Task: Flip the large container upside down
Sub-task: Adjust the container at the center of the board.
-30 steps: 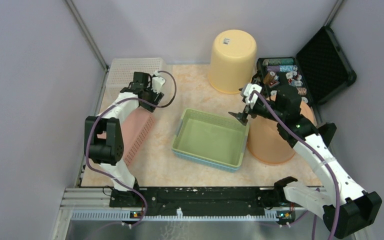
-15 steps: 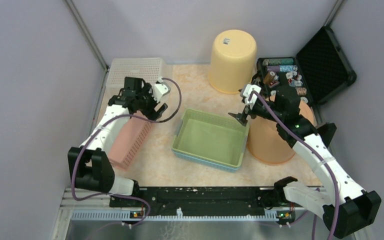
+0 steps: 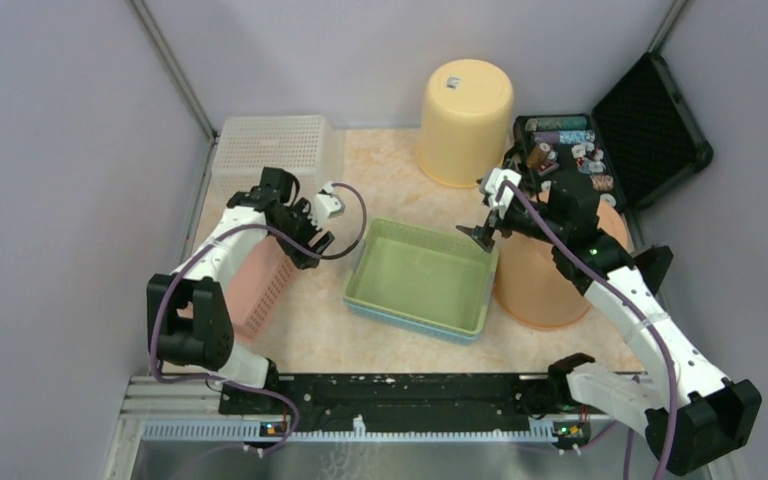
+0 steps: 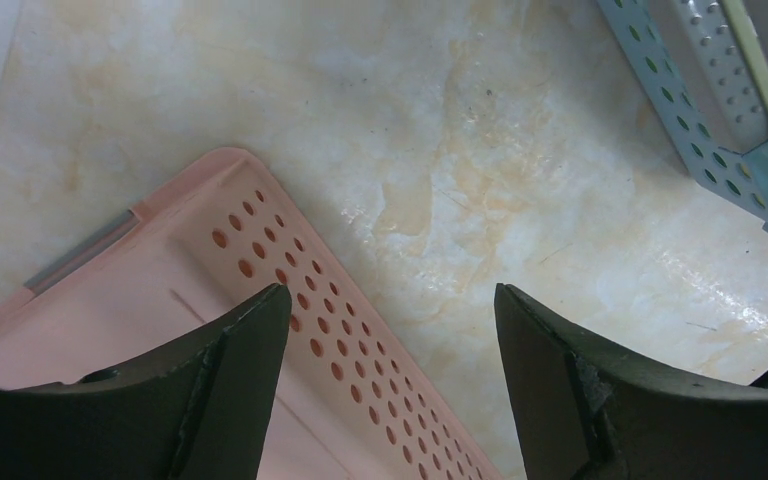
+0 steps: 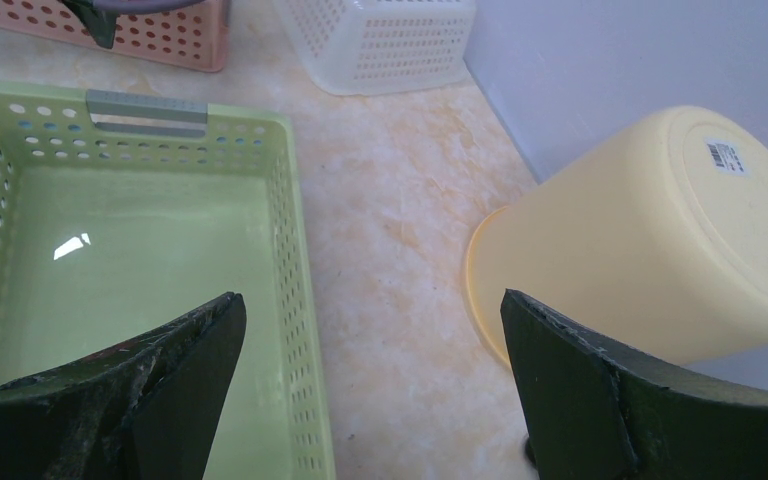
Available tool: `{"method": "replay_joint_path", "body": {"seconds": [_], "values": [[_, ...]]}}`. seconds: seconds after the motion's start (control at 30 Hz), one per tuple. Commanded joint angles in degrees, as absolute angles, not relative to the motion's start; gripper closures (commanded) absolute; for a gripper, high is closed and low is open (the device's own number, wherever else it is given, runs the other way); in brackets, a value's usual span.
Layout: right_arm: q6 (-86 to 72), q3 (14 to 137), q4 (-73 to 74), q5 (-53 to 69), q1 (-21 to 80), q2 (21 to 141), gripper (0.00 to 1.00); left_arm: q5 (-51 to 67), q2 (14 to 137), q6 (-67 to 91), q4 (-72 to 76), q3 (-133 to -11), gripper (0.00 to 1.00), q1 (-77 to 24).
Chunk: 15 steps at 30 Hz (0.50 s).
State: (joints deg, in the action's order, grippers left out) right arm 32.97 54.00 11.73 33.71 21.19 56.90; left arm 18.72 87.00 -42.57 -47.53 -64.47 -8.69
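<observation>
Pink basket, white basket, green basket, blue basket (four); yellow bucket, orange bucket (two); left gripper, right gripper stand spread.

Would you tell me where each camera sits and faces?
Top external: above, behind the bases, looking down at the table; both arms show.
Left wrist: on the left hand, looking down at the pink basket; fingers show.
Right wrist: on the right hand, facing green basket and yellow bucket; fingers show.
Shared: top and right wrist show the green basket.
</observation>
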Motion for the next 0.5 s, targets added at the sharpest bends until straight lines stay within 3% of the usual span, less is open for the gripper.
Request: {"method": "replay_joint_path", "body": {"seconds": [0.0, 0.47], "values": [[33.4, 54.3, 9.6, 34.2, 20.7, 57.0, 0.01, 20.8, 83.1, -44.1, -45.1, -63.7, 0.19, -8.9], [33.3, 54.1, 9.6, 34.5, 20.7, 56.8, 0.01, 6.9, 92.5, -33.1, -36.2, -66.3, 0.26, -9.1]]}}
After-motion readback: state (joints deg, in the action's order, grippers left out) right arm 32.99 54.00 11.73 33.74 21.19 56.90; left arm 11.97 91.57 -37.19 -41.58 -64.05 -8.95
